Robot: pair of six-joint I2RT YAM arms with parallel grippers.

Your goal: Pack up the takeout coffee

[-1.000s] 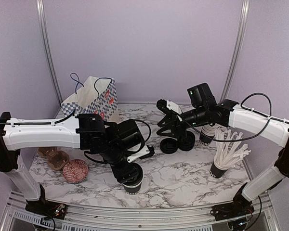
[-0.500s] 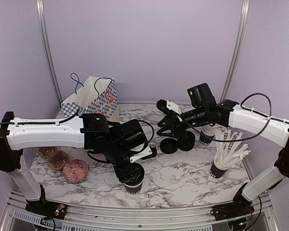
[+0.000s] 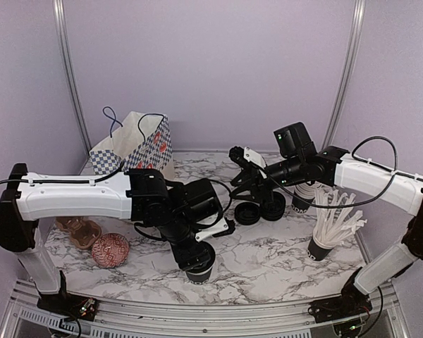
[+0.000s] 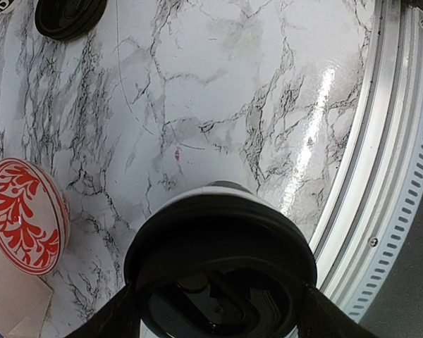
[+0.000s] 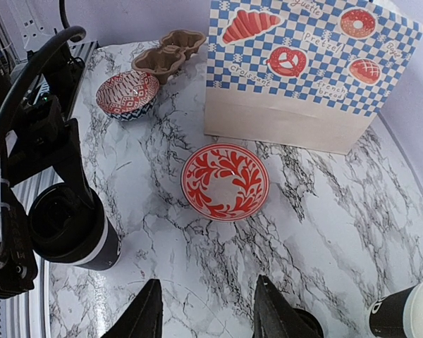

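A takeout coffee, a black cup with a white band and a black lid, stands near the table's front edge. My left gripper comes down over it from above. In the left wrist view the black lid fills the space between the fingers, which lie against its two sides. The same cup shows at the left of the right wrist view. My right gripper hovers open over the marble at mid-table, and its wrist view shows the gripper with nothing between its fingers.
A blue checked paper bag stands at the back left. A red patterned bowl, a second bowl and a cardboard carrier lie at the left. Two loose black lids, stacked cups and a cup of straws are at the right. The metal table rail runs beside the cup.
My left arm has shifted a little to the right over the cup, which stays at almost the same spot. The right arm has not moved.
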